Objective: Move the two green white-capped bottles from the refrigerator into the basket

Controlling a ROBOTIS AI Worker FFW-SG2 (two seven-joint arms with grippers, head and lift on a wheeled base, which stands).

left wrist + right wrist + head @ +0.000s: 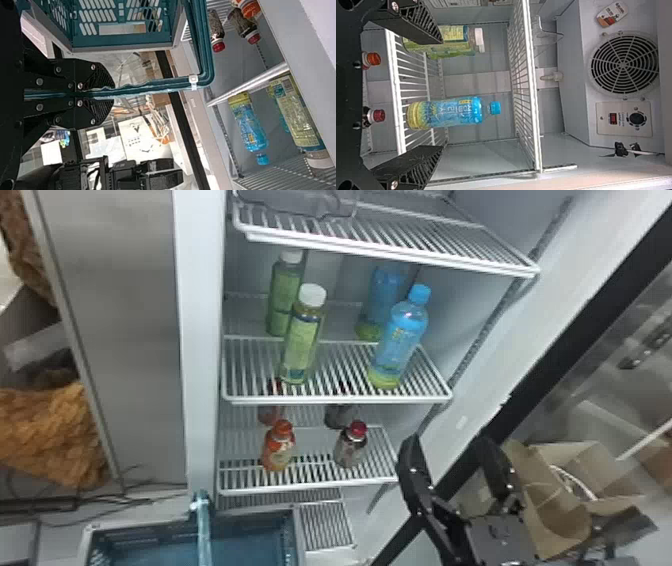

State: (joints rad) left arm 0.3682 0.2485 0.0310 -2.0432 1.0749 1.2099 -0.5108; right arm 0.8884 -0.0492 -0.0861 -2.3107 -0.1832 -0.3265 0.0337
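My right gripper (450, 452) stands open to the right of the shelves in the head view. In the right wrist view the right gripper (441, 94) has its fingers spread, with nothing held. Two green white-capped bottles, a front one (302, 340) and a rear one (284, 297), stand upright at the left of the middle shelf; a green bottle (455, 37) lies beyond one finger in the right wrist view. The teal basket (294, 522) is below the shelves, its handle (203, 535) raised. In the left wrist view my left gripper (113, 95) is shut on the basket handle (158, 86).
Blue bottles, the front one (400, 340), share the middle shelf (345, 399) on its right side. The lower shelf (320, 486) holds an orange-capped bottle (280, 447) and a red-capped bottle (351, 447). A wire shelf (400, 252) hangs above; a cardboard box (565, 520) is behind the right arm.
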